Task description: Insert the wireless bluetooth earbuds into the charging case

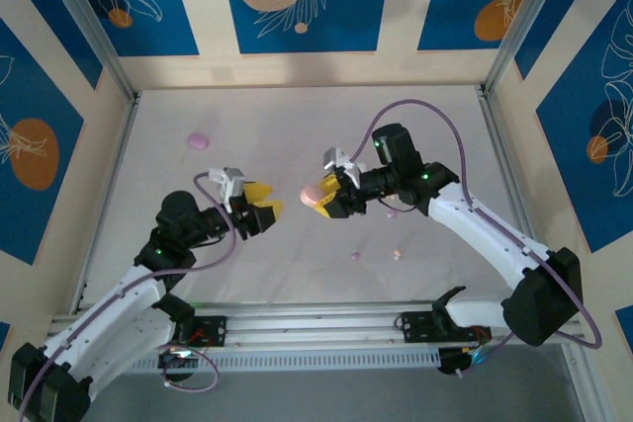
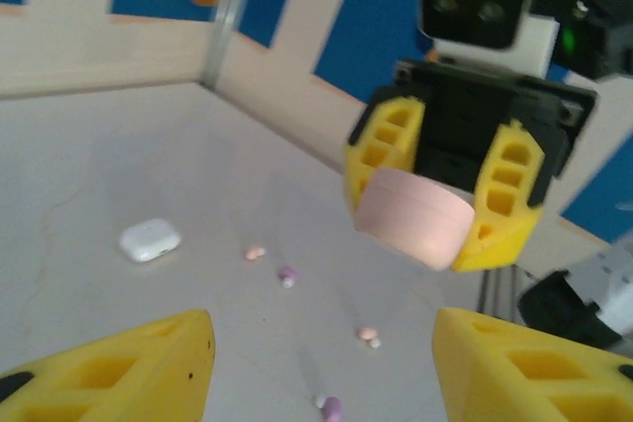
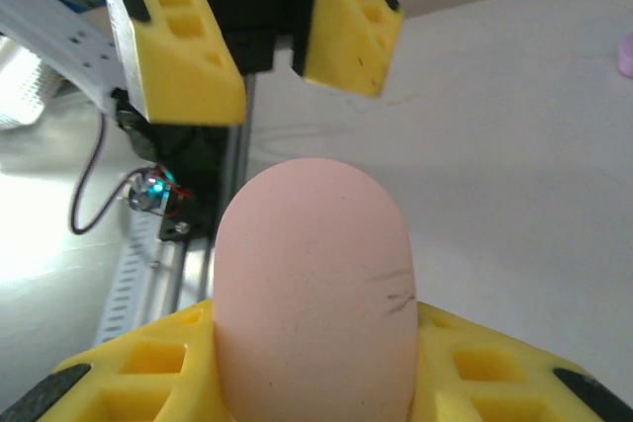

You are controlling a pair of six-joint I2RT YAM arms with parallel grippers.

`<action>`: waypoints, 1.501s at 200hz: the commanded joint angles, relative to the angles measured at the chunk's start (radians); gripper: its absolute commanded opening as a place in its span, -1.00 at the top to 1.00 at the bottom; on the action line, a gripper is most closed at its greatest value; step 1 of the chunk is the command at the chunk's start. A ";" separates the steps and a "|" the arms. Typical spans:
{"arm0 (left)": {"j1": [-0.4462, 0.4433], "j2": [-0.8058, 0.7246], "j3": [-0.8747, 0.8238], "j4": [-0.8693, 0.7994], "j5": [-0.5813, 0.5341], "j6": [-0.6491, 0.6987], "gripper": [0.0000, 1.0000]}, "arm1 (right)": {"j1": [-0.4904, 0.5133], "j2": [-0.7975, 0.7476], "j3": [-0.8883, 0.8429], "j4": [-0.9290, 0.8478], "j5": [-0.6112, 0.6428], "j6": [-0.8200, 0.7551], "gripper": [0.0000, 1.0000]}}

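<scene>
Over matte tabletop (image 1: 297,135), right jaws clamp smooth rounded pink case (image 3: 312,284); left jaws open

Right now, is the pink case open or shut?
Shut, apparently: pink case between the right fingers shows no raised lid or cavity.

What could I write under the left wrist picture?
Right hand grips a pink case; tiny earbuds lie scattered on the table.
</scene>
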 commanded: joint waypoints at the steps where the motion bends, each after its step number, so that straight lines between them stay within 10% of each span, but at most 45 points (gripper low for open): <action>1: -0.026 0.030 0.048 0.104 0.163 0.118 -0.24 | -0.003 -0.021 0.053 -0.110 -0.089 -0.045 0.28; 113: -0.119 0.160 0.186 -0.062 0.158 0.363 -0.26 | 0.084 0.033 0.146 -0.196 0.073 -0.186 0.27; 217: -0.141 0.180 0.212 -0.082 0.150 0.377 0.50 | 0.090 0.005 0.128 -0.158 0.081 -0.185 0.15; 300: -0.141 0.157 0.167 0.004 0.146 0.322 0.57 | 0.076 -0.081 0.018 -0.074 0.149 -0.234 -0.05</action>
